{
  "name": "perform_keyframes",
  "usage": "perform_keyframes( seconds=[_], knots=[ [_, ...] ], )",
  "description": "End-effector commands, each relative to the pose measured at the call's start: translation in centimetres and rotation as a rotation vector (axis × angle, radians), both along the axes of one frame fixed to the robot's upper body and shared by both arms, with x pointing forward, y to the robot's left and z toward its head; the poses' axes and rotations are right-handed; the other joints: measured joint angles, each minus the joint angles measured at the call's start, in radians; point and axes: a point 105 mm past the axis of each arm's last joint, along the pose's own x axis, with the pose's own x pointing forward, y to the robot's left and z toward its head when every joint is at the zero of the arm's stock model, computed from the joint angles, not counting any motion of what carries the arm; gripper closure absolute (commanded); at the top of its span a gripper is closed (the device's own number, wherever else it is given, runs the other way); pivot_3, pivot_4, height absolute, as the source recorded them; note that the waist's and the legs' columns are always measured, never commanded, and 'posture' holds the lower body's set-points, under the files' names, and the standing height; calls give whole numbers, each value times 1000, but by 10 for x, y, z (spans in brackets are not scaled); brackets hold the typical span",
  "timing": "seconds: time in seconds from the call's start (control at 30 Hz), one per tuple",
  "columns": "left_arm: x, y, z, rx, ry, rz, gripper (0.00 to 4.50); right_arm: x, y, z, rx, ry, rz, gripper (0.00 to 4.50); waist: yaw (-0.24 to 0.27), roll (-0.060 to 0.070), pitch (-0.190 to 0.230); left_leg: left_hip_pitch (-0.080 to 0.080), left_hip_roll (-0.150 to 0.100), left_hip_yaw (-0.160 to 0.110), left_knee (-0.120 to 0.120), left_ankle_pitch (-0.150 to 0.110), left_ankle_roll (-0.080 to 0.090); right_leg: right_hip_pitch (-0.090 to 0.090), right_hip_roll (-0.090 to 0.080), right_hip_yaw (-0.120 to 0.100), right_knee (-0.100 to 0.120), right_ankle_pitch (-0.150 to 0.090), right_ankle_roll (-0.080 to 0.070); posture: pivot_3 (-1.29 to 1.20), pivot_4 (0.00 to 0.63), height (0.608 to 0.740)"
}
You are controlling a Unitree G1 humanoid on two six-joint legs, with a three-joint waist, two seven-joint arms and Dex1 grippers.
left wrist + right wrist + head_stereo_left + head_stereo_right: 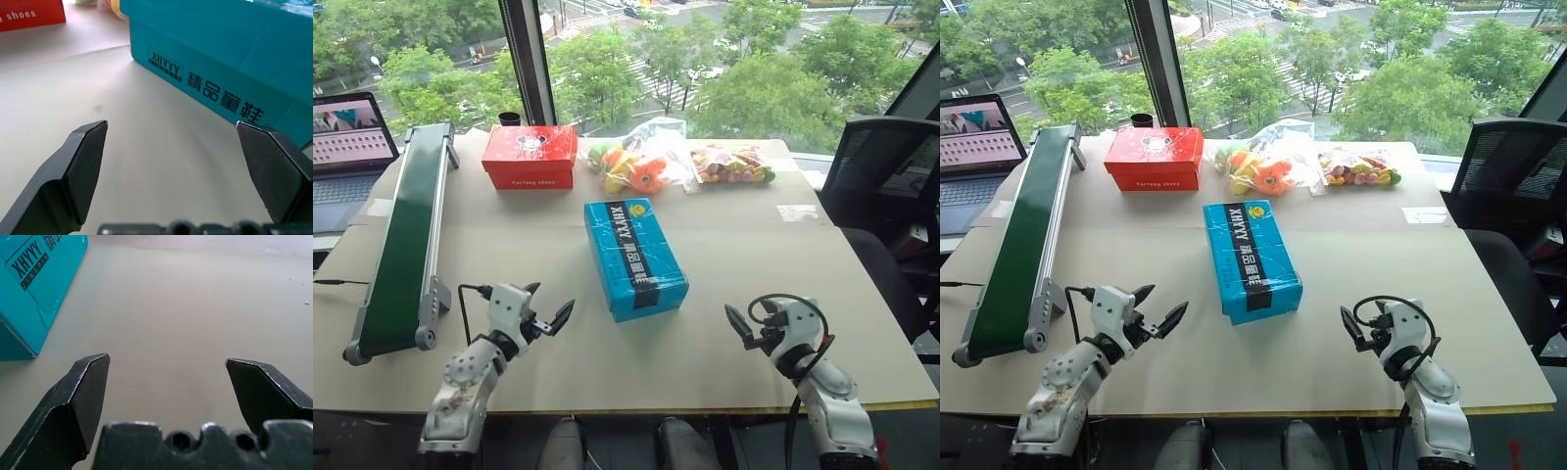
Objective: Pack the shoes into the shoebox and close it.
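I have the long green conveyor belt with its grey metal frame (406,240) off to the outer side of my left gripper (546,311), running away from it toward the open laptop (347,147) at the far corner. The left gripper hovers low over the beige table (734,255) with its two black fingers spread wide and nothing between them. Far ahead of it sits the red cardboard box with a white logo on its lid (530,155).

Between my two grippers, ahead of both and nearer the left one, lies the bright blue rectangular cardboard shoebox (634,257). Its lid, with the black band and white lettering, is down flat, so the box is shut. In the left wrist view its long blue side (230,73) stands just beyond the fingertip on the inner side, apart from it. I cannot see the shoes.

Beyond the shoebox, at the far edge by the window, lie two clear plastic bags: one with orange and yellow toys (636,166), one with small mixed-colour pieces (732,164).

My right gripper (751,329) also hovers over bare table, fingers wide apart and empty, with the shoebox corner (29,293) well off to its inner side. A black mesh office chair (886,186) stands past its outer side.
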Motion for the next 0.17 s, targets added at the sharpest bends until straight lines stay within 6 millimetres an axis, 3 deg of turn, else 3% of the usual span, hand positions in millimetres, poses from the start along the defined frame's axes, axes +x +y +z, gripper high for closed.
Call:
perform_keyframes(
  seconds=[0.03,0.17],
  knots=[
    [-4,0,-4,17,-63,72,0,-1,8,5,-41,-57,3,28,0,0,0,2,0,0,0,0,0,2,0,0,0,0,1,0,150,739],
    [-6,-2,-13,29,-53,72,0,1,15,5,-42,-62,7,28,1,0,0,9,0,0,-1,0,0,10,0,0,-3,-4,6,0,150,739]
  ],
)
